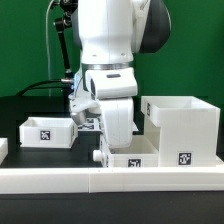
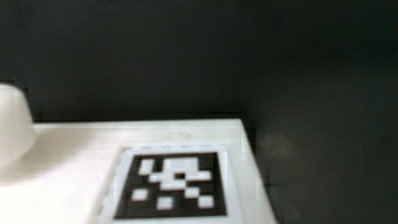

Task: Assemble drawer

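Observation:
The big white drawer case [image 1: 180,122] stands at the exterior view's right, its open side up, with a tag on its front. One small white drawer tray [image 1: 45,131] sits at the exterior view's left. A second white drawer part [image 1: 135,159] with tags lies low in the middle. My gripper [image 1: 108,150] points down at its left end, very close to it or touching it. The hand hides the fingers. In the wrist view, no fingers show, only a blurred white face with a black tag [image 2: 175,182] and a rounded white edge [image 2: 11,125].
A long white rail [image 1: 60,178] runs along the front of the black table. Cables and a black stand [image 1: 60,60] are behind the arm. A small white piece [image 1: 2,148] sits at the far left edge.

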You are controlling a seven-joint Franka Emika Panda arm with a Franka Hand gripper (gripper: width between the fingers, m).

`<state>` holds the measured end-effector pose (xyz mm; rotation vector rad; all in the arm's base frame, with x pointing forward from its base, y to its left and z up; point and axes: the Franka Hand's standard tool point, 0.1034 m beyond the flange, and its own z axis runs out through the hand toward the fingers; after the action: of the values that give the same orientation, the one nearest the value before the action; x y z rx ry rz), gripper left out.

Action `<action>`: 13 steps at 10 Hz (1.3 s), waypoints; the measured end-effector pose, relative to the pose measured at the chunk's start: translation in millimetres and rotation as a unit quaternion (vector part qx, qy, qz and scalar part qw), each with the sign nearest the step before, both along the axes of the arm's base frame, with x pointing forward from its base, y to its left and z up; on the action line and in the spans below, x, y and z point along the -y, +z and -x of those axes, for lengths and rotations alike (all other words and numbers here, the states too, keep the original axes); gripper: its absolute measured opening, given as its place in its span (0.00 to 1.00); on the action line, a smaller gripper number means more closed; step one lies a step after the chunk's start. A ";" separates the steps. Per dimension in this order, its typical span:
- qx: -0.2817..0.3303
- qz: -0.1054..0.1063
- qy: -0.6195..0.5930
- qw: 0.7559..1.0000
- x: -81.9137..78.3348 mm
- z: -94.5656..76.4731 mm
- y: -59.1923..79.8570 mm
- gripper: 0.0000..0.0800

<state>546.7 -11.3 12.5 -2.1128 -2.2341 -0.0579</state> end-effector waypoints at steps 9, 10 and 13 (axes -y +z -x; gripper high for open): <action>-0.003 0.000 -0.028 1.000 -12.3 0.1 -0.4 0.05; -0.002 0.000 -0.030 1.000 -13.3 -0.1 -0.4 0.05; 0.000 0.000 -0.029 1.000 -18.5 -0.4 -0.7 0.05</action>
<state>547.1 7.2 11.9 -2.1769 -2.1728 -0.0606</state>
